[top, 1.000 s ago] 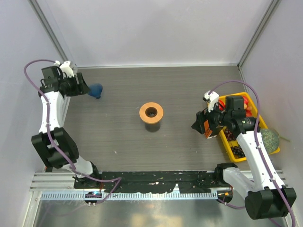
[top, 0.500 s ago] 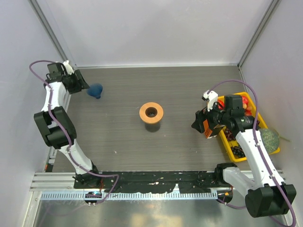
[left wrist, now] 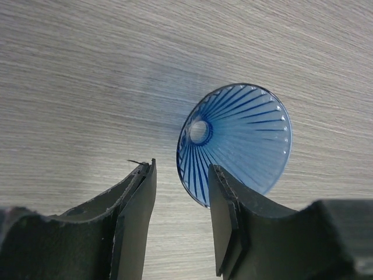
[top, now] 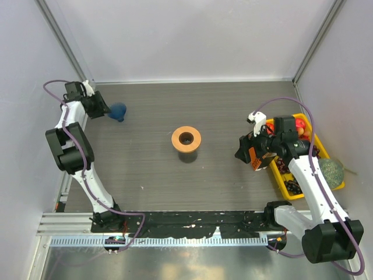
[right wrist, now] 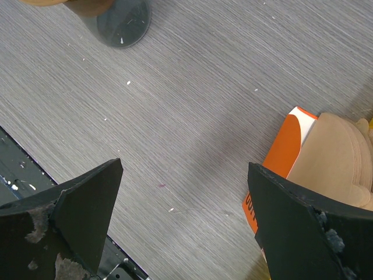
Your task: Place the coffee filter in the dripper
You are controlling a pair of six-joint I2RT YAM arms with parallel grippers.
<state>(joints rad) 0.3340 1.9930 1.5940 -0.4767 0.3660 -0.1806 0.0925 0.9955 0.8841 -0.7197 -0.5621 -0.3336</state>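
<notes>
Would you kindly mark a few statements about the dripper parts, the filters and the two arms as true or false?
1. The blue cone lies on its side. True.
2. The wooden ring sits around the cone. False: it stands well apart from the cone.
3. The right gripper holds a filter. False: its jaws stand open and empty; the tan filters sit in the orange box.
4. The left gripper is right beside the cone. True.

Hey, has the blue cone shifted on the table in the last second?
No. The blue cone lies in the same spot, just as far to the back-left of the wooden ring as before.
</notes>
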